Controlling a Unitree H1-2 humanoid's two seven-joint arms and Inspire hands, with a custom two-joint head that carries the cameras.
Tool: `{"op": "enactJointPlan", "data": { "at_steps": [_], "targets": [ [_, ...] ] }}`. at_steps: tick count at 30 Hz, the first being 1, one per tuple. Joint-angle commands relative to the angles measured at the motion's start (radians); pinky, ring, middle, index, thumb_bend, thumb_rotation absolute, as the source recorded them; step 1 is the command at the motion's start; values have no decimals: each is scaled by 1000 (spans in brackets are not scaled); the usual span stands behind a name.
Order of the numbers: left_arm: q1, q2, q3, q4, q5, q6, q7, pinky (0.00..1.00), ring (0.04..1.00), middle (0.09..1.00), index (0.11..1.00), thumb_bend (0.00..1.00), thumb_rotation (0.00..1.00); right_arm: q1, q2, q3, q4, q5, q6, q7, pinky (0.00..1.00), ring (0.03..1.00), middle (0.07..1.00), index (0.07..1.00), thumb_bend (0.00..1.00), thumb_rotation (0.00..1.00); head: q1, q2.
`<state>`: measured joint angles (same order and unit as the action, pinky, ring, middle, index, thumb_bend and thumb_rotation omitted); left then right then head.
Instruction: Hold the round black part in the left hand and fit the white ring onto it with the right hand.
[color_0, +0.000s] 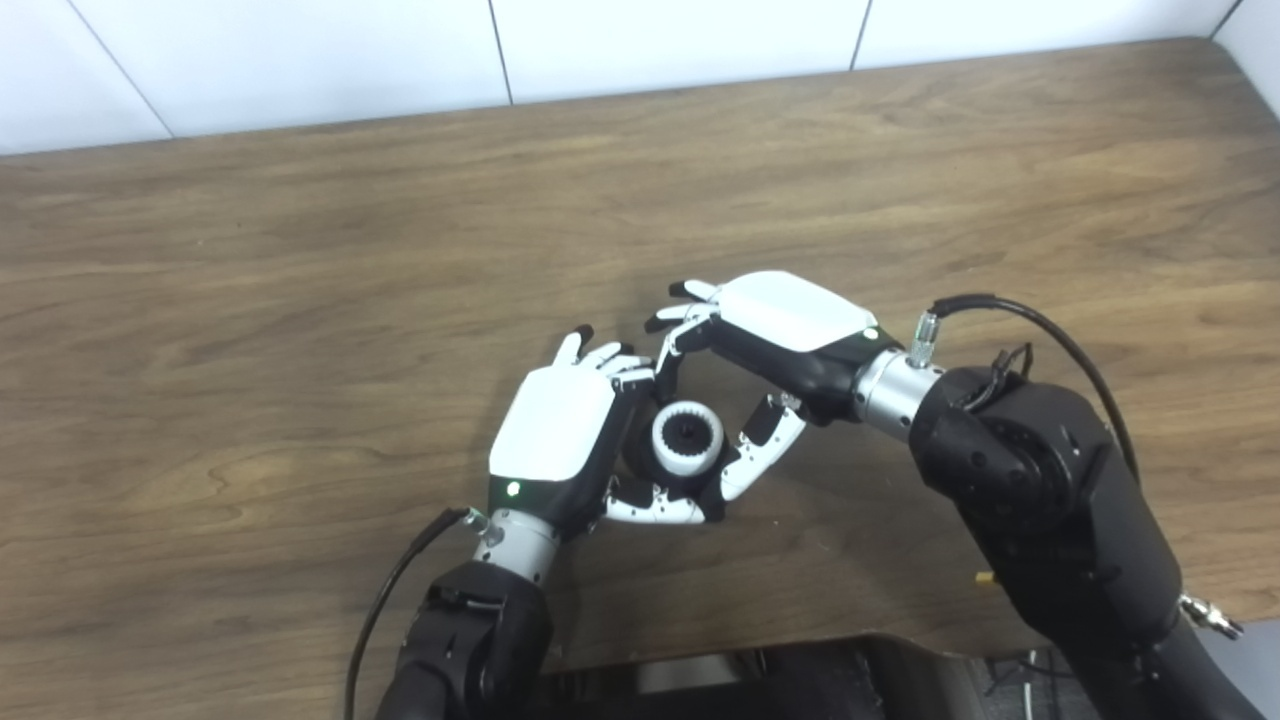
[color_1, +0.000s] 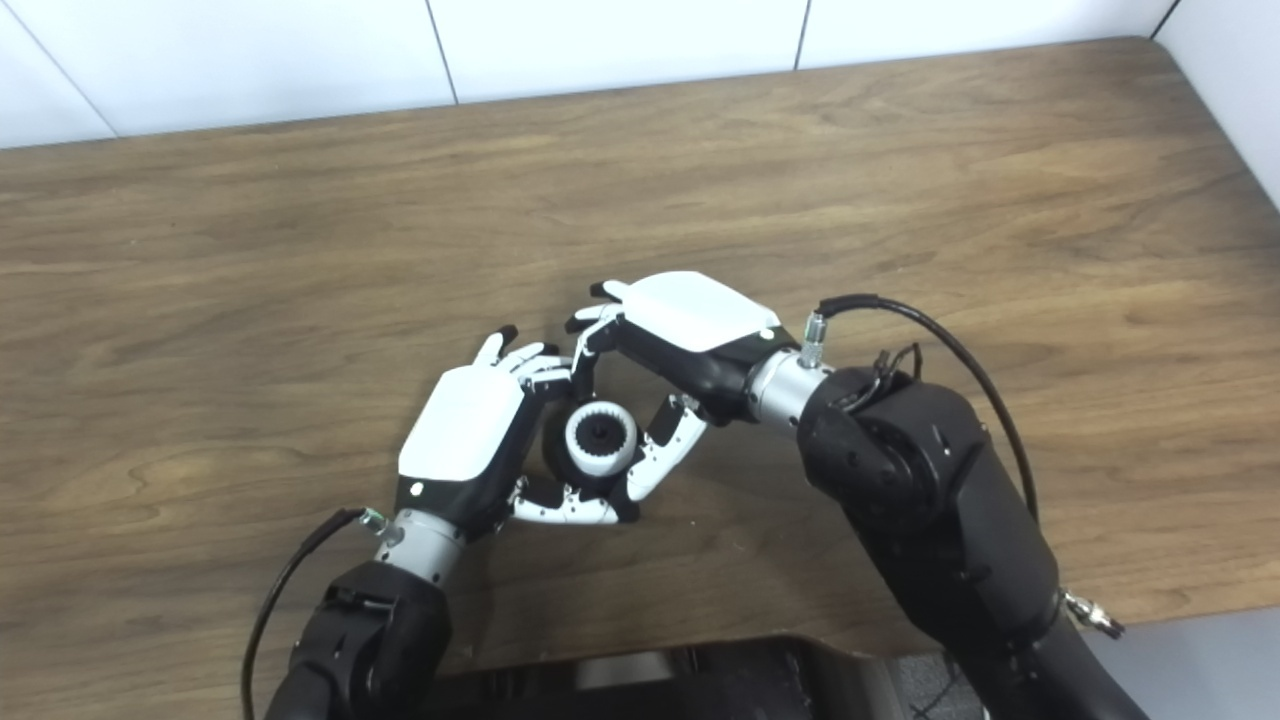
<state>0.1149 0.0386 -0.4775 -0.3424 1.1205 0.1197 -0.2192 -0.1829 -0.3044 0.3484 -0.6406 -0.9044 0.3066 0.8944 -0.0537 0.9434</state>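
The left hand (color_0: 560, 440) grasps the black part (color_0: 640, 455); the white ring (color_0: 688, 438) sits on its upward-facing end. The right hand (color_0: 770, 340), fingers apart and empty, brackets the ring, thumb just beside it, over the table (color_0: 300, 300).

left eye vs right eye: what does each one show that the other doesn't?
Left eye only: little extra, just more of the table on the left.

Right eye only: a wider strip of wall on the right.

Both: left hand cupping the round black part, the white ring seated on its face, and the right hand arched over it, fingers spread either side. Whether the right hand touches the ring is unclear in both.
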Motion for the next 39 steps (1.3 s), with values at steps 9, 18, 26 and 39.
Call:
{"op": "enactJointPlan", "data": {
  "at_steps": [9,18,26,39],
  "targets": [
    [-20,-6,2,-21,3,-12,26,1000,874,779,484,523,54,-31,-2,-18,-33,0,2,7,971,1000,900,686,1000,306,-2,1],
    [-20,-3,6,-22,2,-11,23,1000,879,780,484,523,54,-48,-15,-50,-51,4,22,41,975,1000,907,658,999,321,-8,1],
    [-21,1,12,-17,-8,-14,25,1000,872,778,484,523,54,-65,-25,-91,-69,-18,53,63,961,1000,918,644,1000,309,-9,-3],
    [-23,17,20,-9,-23,-21,39,1000,872,775,484,523,55,-79,-46,-165,-62,30,74,34,987,1000,915,651,1000,273,-19,-15]
  ]
}}
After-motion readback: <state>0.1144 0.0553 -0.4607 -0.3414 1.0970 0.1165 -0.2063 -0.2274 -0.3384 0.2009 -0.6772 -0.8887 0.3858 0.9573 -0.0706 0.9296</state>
